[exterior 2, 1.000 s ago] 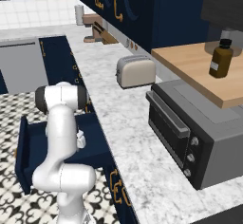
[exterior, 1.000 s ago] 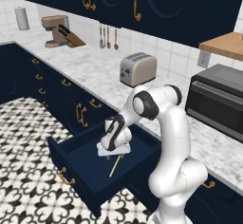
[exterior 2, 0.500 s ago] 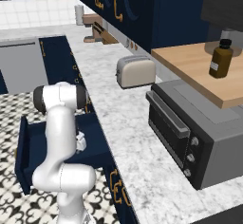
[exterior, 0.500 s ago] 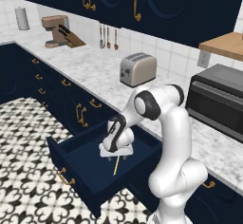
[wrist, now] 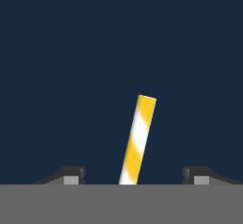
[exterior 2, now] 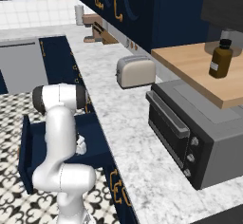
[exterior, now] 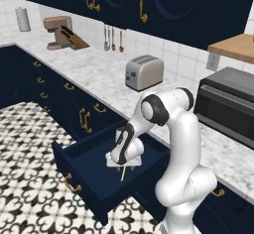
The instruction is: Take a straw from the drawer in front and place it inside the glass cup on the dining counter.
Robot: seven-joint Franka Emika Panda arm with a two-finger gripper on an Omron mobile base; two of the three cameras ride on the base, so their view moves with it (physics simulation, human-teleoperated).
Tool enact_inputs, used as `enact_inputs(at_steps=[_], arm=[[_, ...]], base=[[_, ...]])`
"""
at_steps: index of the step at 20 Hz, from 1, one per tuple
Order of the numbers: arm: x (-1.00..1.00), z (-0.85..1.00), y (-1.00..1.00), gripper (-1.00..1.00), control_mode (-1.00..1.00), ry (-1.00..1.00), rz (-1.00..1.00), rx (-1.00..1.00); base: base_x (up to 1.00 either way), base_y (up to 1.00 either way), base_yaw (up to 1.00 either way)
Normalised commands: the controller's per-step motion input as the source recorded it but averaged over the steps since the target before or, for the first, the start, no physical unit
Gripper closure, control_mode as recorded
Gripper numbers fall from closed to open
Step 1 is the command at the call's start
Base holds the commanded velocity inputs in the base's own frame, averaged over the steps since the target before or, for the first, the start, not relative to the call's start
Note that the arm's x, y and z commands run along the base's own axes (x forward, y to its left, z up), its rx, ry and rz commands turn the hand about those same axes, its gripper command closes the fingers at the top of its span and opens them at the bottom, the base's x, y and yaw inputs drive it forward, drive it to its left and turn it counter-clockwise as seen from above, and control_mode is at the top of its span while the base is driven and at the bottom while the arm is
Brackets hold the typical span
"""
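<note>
The navy drawer [exterior: 85,191] stands pulled open below the marble worktop, its brass handle [exterior: 71,184] on the front. My arm bends down into it, and the gripper [exterior: 122,164] hangs just over the drawer floor. The straw [exterior: 123,174] lies there, thin and yellow. In the hand view the straw [wrist: 137,140] is striped yellow and white and runs up between the two fingertips; the gripper [wrist: 134,175] is open, with both tips well clear of it. From the right base view the drawer [exterior 2: 27,157] is partly hidden behind my arm. The glass cup and the dining counter are out of view.
On the marble worktop [exterior: 99,84] stand a toaster [exterior: 144,72], a dark toaster oven [exterior: 228,106] and a knife block [exterior: 62,32]. A wooden shelf [exterior 2: 199,64] carries a brown bottle [exterior 2: 219,59]. Patterned tile floor [exterior: 30,178] lies in front of the drawer.
The hand has stayed in the drawer over the straw, settling at most slightly lower. The straw has shifted slightly.
</note>
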Motion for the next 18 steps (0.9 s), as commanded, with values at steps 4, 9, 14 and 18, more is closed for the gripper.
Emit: enact_inputs(at_steps=[4, 9, 14, 18], arm=[[0.38, -0.29, 0.09, 1.0, -1.0, 0.0, 0.0, 0.0], [0.12, -0.31, 0.2, 1.0, -1.0, 0.0, 0.0, 0.0], [0.0, -0.03, 0.37, 1.0, -1.0, 0.0, 0.01, 0.0], [0.0, 0.03, 0.32, 1.0, -1.0, 0.0, 0.01, 0.0]], base=[[0.0, 0.0, 0.0], [0.0, 0.0, 0.0], [0.0, 0.0, 0.0], [0.0, 0.0, 0.0]])
